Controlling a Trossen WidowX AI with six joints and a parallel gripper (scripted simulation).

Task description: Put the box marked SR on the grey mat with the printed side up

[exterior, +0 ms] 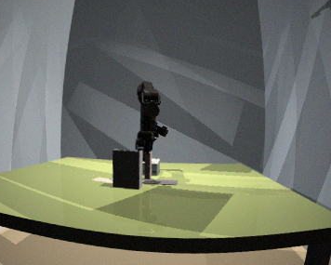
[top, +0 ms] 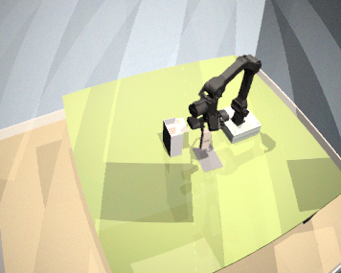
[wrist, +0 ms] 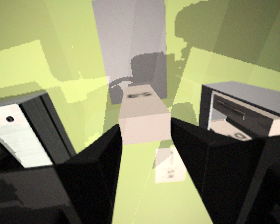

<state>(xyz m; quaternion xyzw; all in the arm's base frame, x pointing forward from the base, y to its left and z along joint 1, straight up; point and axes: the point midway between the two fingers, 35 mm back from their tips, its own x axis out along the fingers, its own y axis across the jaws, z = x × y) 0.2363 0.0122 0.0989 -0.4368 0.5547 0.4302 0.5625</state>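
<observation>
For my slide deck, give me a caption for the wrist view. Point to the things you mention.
The gripper (top: 205, 126) (exterior: 147, 152) (wrist: 144, 125) grips a pale box (top: 206, 140) (exterior: 148, 165) (wrist: 145, 127) near the grey mat (top: 211, 162) (exterior: 167, 182) (wrist: 145, 30), its printed code unreadable here.

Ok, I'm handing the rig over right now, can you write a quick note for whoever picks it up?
Gripper: shut on a pale box, which stands upright by the near end of the grey mat.
Bin: beside the gripper, with box tops showing inside.
Done: one box is out of the bin.
Left: confirm it is SR, as its print is too blurred to read; lay it on the mat, print up; let go and back the arm off, touching nothing.
</observation>
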